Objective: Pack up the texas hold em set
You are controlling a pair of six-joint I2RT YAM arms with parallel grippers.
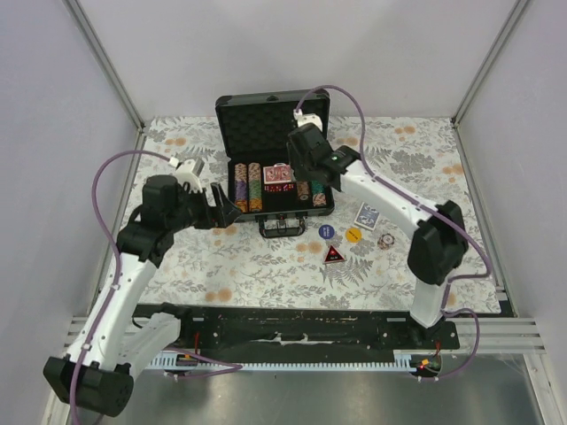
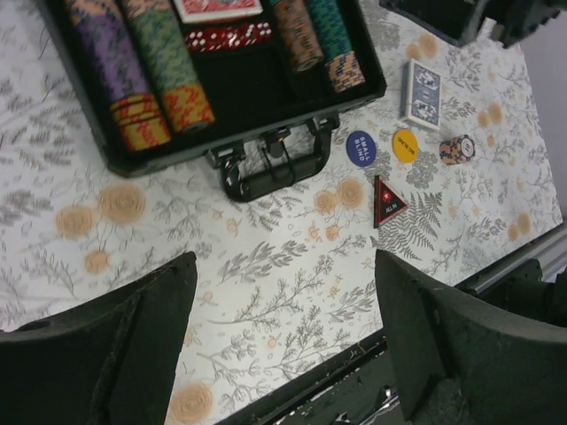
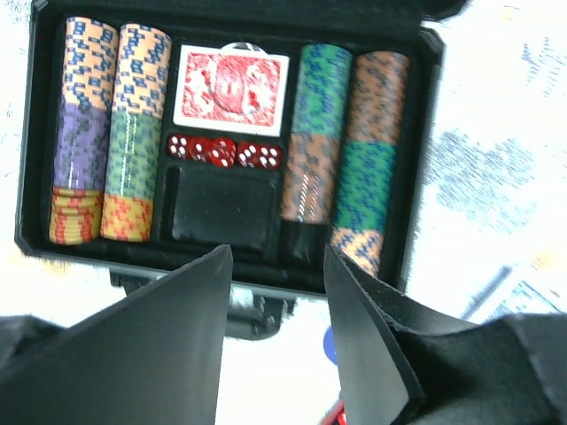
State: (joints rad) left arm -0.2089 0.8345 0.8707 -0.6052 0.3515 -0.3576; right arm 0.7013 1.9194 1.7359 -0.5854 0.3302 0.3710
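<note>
Spanning L-R, briefcase (image 1: 263,122), handle (image 1: 279,227) nearside; L end effector (image 2: 285,288) wide, R end effector (image 3: 276,270) half-open

Briefcase (image 2: 204,143) cut off at top edge, left wrist view. Yellow button (image 2: 405,145) lettering too small to read.

You've got the briefcase (image 1: 257,119) open, lid upright, far side of the counter (image 1: 266,274). Chip rows (image 3: 80,177) fill the outer slots; red deck (image 3: 230,91) and red dice (image 3: 224,152) sit mid-tray. Outside, right of the handle (image 2: 270,168): blue deck (image 2: 423,93), blue button (image 2: 361,148), yellow button (image 2: 405,145), red triangular button (image 2: 386,201), small chip stack (image 2: 457,149).
</note>
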